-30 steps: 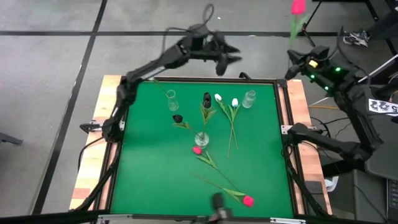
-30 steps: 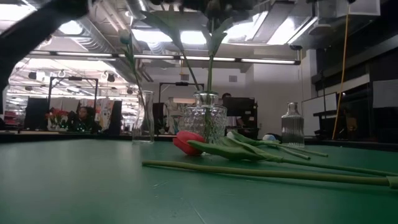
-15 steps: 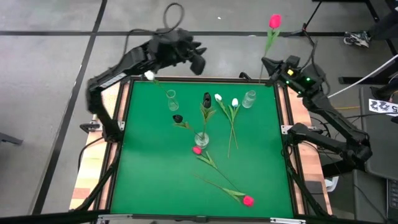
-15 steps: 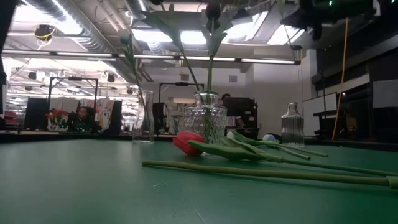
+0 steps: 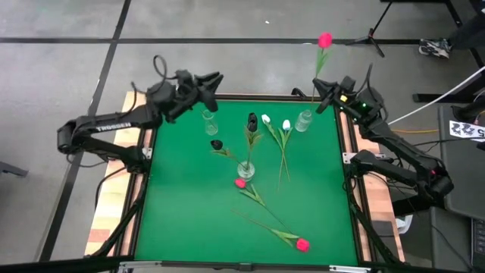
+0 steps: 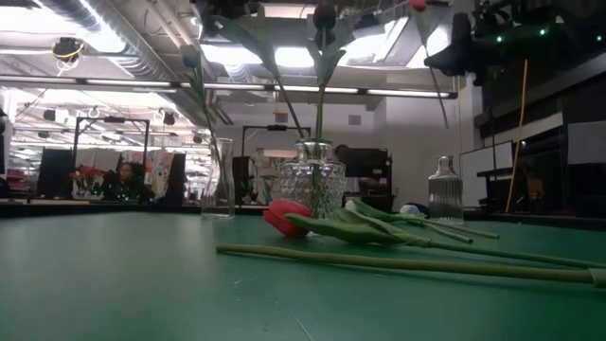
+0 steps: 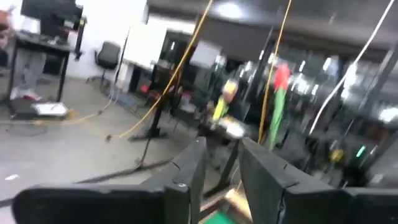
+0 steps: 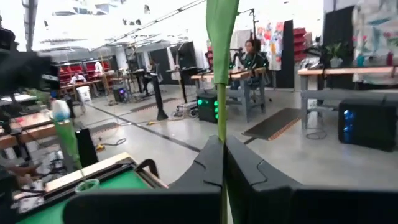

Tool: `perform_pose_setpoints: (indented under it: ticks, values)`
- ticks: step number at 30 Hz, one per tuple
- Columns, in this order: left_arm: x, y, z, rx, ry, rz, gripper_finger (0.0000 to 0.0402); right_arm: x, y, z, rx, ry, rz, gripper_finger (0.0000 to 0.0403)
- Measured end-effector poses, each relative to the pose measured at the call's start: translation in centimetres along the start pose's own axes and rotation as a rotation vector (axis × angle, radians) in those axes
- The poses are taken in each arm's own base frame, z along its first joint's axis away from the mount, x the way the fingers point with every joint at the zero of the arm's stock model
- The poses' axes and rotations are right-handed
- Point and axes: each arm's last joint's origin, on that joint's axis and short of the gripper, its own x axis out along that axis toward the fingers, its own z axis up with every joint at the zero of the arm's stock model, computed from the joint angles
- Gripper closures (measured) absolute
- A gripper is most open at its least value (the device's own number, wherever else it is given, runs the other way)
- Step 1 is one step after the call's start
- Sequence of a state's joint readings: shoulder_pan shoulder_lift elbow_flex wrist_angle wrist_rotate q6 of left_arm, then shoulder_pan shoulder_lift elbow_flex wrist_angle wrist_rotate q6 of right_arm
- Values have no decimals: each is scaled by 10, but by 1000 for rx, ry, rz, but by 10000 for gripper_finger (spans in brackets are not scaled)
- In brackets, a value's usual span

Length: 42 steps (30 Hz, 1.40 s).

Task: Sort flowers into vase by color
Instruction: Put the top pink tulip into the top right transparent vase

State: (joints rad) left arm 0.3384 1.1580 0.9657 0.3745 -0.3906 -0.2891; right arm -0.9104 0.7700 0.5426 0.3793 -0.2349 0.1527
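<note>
We're looking down on a green mat (image 5: 174, 212) framed in wood, with a busy workshop beyond it, and three clear vases stand across the far half. The action is on the right. The right gripper (image 5: 327, 89) is at the far right corner with its jaws clamped on the stem of a pink tulip (image 5: 325, 39). The bud rides high beyond the table's far edge, and the stem slants down toward the right vase (image 5: 304, 120), close to it but not in it.

Over on the left, the left gripper (image 5: 211, 80) hangs just beyond the left vase (image 5: 209, 121). Its wrist view shows the jaws a little apart with nothing between them. From the right wrist we spot a white tulip (image 8: 60, 111) standing in that left vase. The middle vase (image 5: 246, 170) holds dark-headed stems.

So we read this as the delivery step: pink goes to the right vase. Next, the stem's lower end must line up over that narrow neck and go straight down before the jaws let go. A slanted stem could easily miss or tip the vase.

Waiting on the mat are two white tulips (image 5: 266, 119) between the middle and right vases, and two more pink ones (image 5: 302, 244) nearer us.
</note>
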Motion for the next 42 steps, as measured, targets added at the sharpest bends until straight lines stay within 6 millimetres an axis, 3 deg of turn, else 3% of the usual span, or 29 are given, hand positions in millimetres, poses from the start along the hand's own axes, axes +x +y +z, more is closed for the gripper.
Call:
perform_pose_setpoints:
  ticks: [5, 9, 17, 25, 34, 42]
  values:
    - [-16, 5, -5, -13, -47, -24, 325, -2, -2, -13, -10, -26, -9, 403]
    - [-29, 4, 7, 32, -75, -40, 337, -1, -5, -27, -1, 13, -19, 403]
    - [-54, 10, 21, 78, -26, 17, 372, 2, -7, -31, -37, -19, -41, 403]
    - [-55, 9, 19, 93, -6, 16, 399, 8, -9, -38, -61, 7, -45, 403]
    - [-55, 9, 17, 102, 11, 16, 394, 10, -10, -41, -105, 7, -41, 403]
    - [-55, 9, 17, 101, 10, 16, 394, -12, -16, -60, -29, -190, -43, 403]
